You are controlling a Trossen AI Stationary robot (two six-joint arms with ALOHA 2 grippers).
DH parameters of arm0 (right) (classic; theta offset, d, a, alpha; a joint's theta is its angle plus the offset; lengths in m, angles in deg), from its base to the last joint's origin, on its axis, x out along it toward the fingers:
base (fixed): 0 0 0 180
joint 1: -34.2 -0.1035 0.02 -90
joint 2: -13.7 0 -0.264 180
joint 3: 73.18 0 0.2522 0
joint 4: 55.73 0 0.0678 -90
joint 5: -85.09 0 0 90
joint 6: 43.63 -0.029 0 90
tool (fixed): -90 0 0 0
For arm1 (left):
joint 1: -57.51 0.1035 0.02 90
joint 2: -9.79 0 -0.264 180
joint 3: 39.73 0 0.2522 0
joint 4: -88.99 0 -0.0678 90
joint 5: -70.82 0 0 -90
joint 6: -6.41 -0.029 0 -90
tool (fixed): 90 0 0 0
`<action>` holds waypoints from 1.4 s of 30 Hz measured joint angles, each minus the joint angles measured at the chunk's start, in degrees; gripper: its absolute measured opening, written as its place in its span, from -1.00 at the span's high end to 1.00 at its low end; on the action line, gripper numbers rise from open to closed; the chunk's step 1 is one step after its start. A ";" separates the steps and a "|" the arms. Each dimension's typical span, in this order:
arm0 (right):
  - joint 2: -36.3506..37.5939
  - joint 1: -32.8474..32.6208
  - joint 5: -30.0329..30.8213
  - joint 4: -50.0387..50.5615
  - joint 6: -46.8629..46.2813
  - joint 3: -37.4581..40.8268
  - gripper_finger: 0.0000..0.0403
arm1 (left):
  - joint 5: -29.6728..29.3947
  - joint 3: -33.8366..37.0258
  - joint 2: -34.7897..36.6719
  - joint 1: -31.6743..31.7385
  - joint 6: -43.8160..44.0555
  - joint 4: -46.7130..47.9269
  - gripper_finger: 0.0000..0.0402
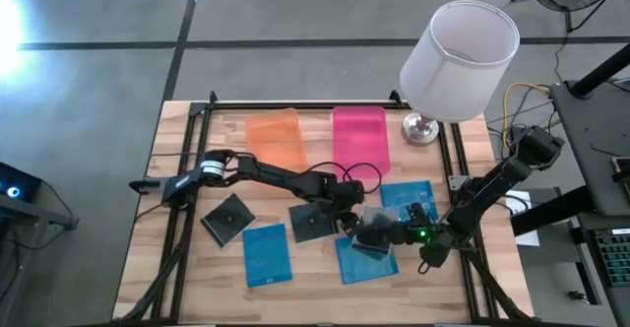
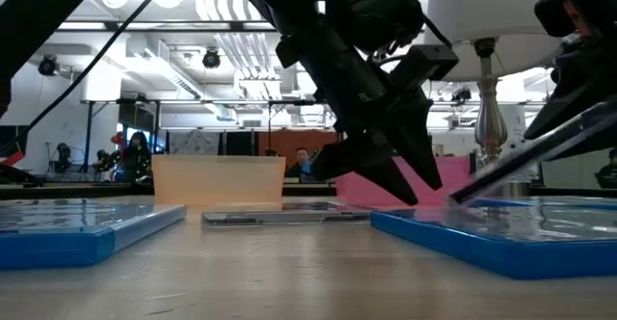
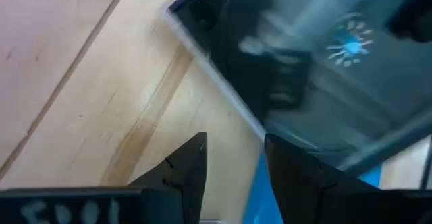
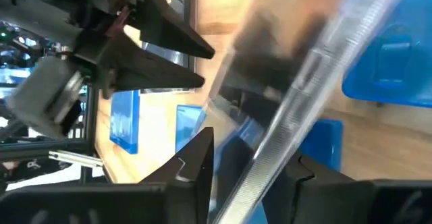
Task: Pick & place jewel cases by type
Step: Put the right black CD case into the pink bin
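Above a blue case (image 1: 364, 260), right fingers (image 4: 196, 166) clamp a dark case (image 1: 374, 236); left fingers (image 3: 185, 173) slightly apart.

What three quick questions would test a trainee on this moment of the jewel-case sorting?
1. True or false: the right gripper holds a dark jewel case tilted over a blue jewel case.
2. How many blue jewel cases show in the high view? A two, B three, C four.
3. Which translucent tray stands nearer the table lamp?
Key: 1 true; 2 B; 3 the pink tray.
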 joint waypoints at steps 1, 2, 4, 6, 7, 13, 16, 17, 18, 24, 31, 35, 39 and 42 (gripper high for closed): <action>0.00 0.00 0.10 -0.06 0.00 0.00 0.58 | -0.35 0.00 0.27 0.00 -0.21 0.02 0.35; -0.02 0.00 0.28 -0.03 -0.04 0.00 0.60 | -0.97 0.00 0.73 0.00 -0.40 0.05 0.35; -0.01 -0.07 1.27 -0.03 -0.39 0.00 0.66 | -3.10 0.00 2.45 -0.13 -0.87 1.86 0.35; 0.49 -0.23 2.79 -0.02 -0.52 0.00 0.74 | -5.67 0.02 4.76 -0.43 -1.17 2.47 0.35; 1.06 -0.34 3.99 0.00 -0.55 0.00 0.79 | -7.20 0.04 6.25 -0.72 -1.77 3.43 0.35; 6.95 0.48 10.60 1.05 4.41 -0.93 0.92 | -19.64 0.44 17.12 -3.01 -4.49 12.35 0.35; 12.00 4.65 10.28 8.12 13.58 -3.39 0.93 | -23.80 0.50 22.32 -3.36 -3.81 15.82 0.35; 13.71 6.80 9.49 11.24 16.33 -4.52 0.93 | -24.87 0.50 23.97 -3.46 -3.62 16.61 0.35; 15.50 9.36 7.60 13.91 19.62 -5.62 0.93 | -25.73 0.50 25.53 -3.45 -3.33 17.14 0.35; 23.37 30.19 -10.78 16.10 42.61 -9.91 0.93 | -32.23 0.50 32.42 -3.45 -3.23 22.17 0.35; 25.72 57.14 -29.87 16.38 54.97 -11.48 0.93 | -38.23 0.51 35.54 -4.13 -0.84 28.95 0.35; 20.08 65.92 -37.22 15.95 60.26 -12.85 0.93 | -39.27 0.55 35.65 -5.04 -0.59 29.22 0.35; 11.75 70.86 -42.16 10.49 62.54 -14.90 0.93 | -40.89 0.77 35.65 -5.45 0.56 29.47 0.35; 5.54 73.47 -43.51 8.38 62.32 -16.81 0.91 | -40.81 1.99 35.97 -5.50 1.53 29.51 0.35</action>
